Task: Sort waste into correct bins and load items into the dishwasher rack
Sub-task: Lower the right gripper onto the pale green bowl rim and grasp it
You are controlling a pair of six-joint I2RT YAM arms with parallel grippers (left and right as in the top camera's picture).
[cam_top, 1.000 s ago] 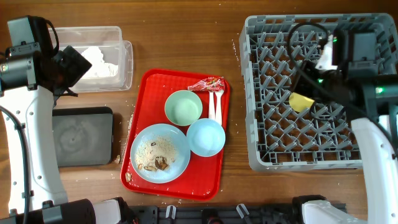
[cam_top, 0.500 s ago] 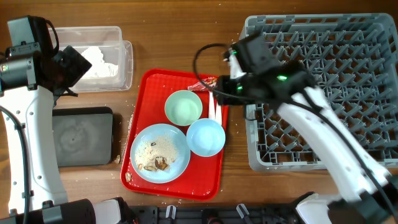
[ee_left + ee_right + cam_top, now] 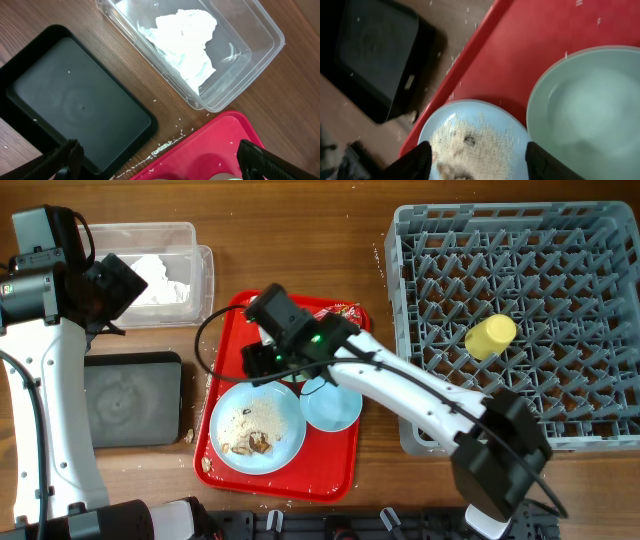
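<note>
The right gripper [image 3: 479, 162] hangs over the red tray [image 3: 338, 468], its jaws parted and empty above the crumb-strewn light blue plate [image 3: 470, 106], beside the pale green bowl [image 3: 590, 105]. The left gripper [image 3: 160, 162], jaws wide, hovers between the clear tub [image 3: 260, 45] and the black tray [image 3: 75, 110]. The yellow cup [image 3: 490, 336] lies in the rack [image 3: 400, 280].

I count two bins, clear tub [image 3: 207, 285] and black tray [image 3: 130, 398]; one pale green bowl [image 3: 585, 110], one light blue bowl [image 3: 335, 408]; one plate [image 3: 288, 442], one yellow cup [image 3: 490, 335], one rack [image 3: 405, 330], one red tray [image 3: 325, 465].
</note>
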